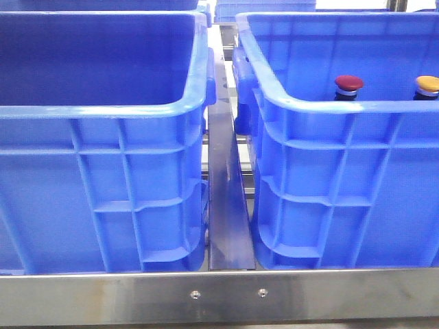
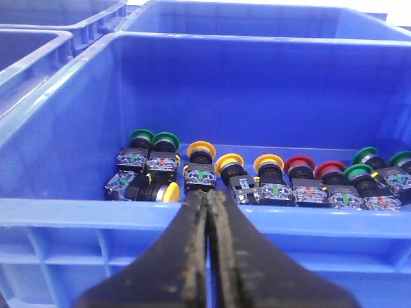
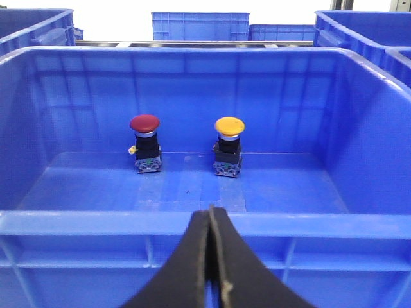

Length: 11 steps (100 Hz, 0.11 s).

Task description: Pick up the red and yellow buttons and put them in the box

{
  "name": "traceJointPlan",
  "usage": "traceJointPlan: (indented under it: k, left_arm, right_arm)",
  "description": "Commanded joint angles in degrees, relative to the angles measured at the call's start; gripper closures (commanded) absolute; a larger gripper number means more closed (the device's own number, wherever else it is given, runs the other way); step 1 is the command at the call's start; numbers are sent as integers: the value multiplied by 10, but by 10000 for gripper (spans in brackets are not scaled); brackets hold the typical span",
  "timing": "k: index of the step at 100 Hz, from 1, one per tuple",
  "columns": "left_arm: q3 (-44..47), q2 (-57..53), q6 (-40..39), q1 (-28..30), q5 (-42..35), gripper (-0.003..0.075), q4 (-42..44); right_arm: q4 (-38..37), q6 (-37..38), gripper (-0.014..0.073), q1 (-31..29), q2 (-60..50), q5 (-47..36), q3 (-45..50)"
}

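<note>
A red button (image 1: 348, 85) and a yellow button (image 1: 427, 86) stand upright inside the right blue box (image 1: 322, 108). In the right wrist view the red button (image 3: 145, 142) and the yellow button (image 3: 228, 145) stand side by side on the box floor near its far wall. My right gripper (image 3: 210, 210) is shut and empty, outside the box at its near rim (image 3: 128, 222). My left gripper (image 2: 208, 194) is shut and empty, outside the near rim of the left box (image 2: 77, 212), which holds several green, yellow and red buttons (image 2: 270, 179). Neither gripper shows in the front view.
The left box (image 1: 103, 110) and right box stand side by side with a metal rail (image 1: 226, 185) between them. A metal bar (image 1: 219, 296) runs along the front edge. More blue crates (image 3: 199, 25) stand behind.
</note>
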Motion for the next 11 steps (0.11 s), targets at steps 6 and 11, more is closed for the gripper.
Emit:
traceJointPlan:
  k: [6,11]
  left_arm:
    - [12,-17,-1,-4,-44,741,-5]
    - [12,-17,-1,-4,-44,741,-5]
  right_arm:
    - [-9,-2,696,-2,-12,-42,3]
    - [-9,-2,696,-2,-12,-42,3]
